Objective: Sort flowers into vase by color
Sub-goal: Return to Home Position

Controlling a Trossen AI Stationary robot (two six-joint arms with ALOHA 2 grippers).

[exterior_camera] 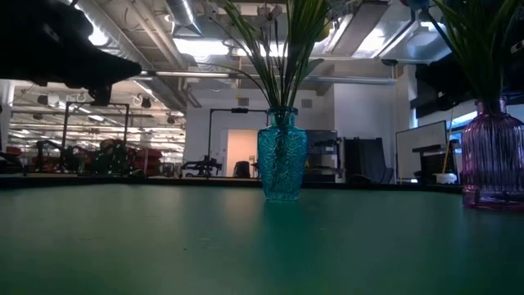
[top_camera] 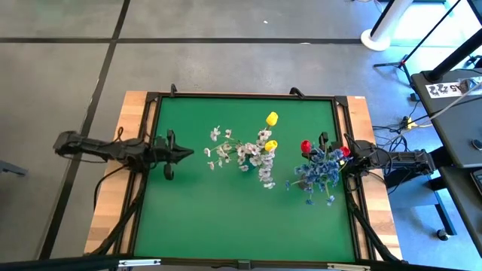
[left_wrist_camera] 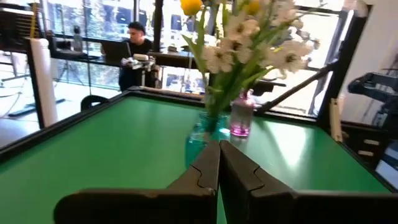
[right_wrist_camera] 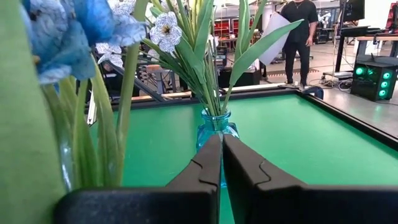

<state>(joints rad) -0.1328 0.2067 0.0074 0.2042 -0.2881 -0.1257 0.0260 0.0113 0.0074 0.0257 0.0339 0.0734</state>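
- Green mat (top_camera: 226,218) covers the wooden table (top_camera: 113,188) inside a dark rail. I read the clock on it from above, with 12 at the far edge.
- Near the mat's centre the teal vase (exterior_camera: 282,164) stands upright, holding the white flowers (top_camera: 226,150) and the yellow tulips (top_camera: 272,118). The white sprays fan out toward 9 and 6 o'clock, and one tulip leans toward 12.
- Toward 3 o'clock, close to the right rail, the purple vase (exterior_camera: 493,156) stands upright with the blue flowers (top_camera: 320,173) and the red tulips (top_camera: 306,146) in it (one red head sits at the bunch's 11 o'clock, another at its 2 o'clock, next to the arm).
- My left gripper (left_wrist_camera: 219,148) sits at 9 o'clock, just inside the left rail, well apart from the teal vase and pointing at it. Its fingers are pressed together with only a thin seam between them, and they hold nothing.
- My right gripper (right_wrist_camera: 221,142) sits at 3 o'clock by the right rail, just beside the purple vase. Blue blossoms and green stems crowd one side of its camera. Its fingers are closed on each other too, with nothing held.
- Beyond the table I see one person seated (left_wrist_camera: 134,53) at a desk and another person standing (right_wrist_camera: 298,31) on the open floor.
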